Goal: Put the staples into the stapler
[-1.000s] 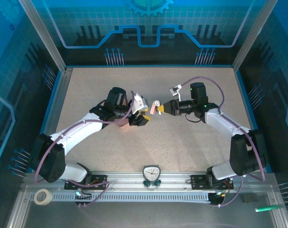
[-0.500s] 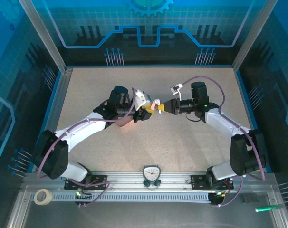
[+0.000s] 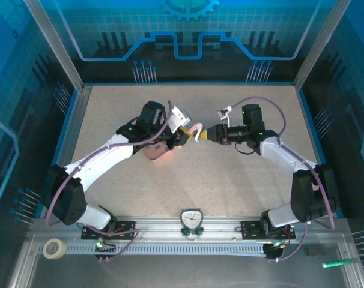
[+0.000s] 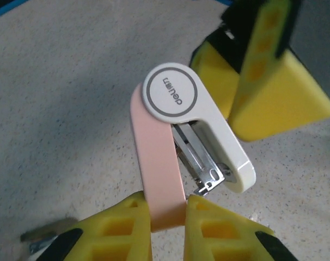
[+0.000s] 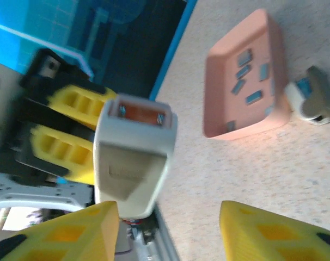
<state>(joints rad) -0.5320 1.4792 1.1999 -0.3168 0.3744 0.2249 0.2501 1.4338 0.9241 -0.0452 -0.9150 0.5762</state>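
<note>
The stapler [image 4: 193, 123] is held above the table, hinged open, its white top and metal channel splayed away from the pale pink base [image 4: 156, 163]. My left gripper [image 4: 167, 211] is shut on the end of that pink base. In the top view the stapler [image 3: 197, 130] hangs between the left gripper [image 3: 185, 137] and the right gripper [image 3: 205, 134]. My right gripper [image 5: 168, 218] stands open, and the stapler's white end [image 5: 133, 157] lies just inside its left finger. Several dark staples [image 5: 244, 71] lie in the salmon-pink tray [image 5: 246, 128].
The pink tray [image 3: 154, 153] sits on the table partly under my left arm. A small grey and white object [image 5: 312, 101] lies beside the tray. On the front rail are a timer [image 3: 191, 219], a tape roll [image 3: 51, 248] and a green pen [image 3: 335, 263].
My left gripper moved forward and closed on the stapler's pink base. My right gripper opened and let go of the stapler.
</note>
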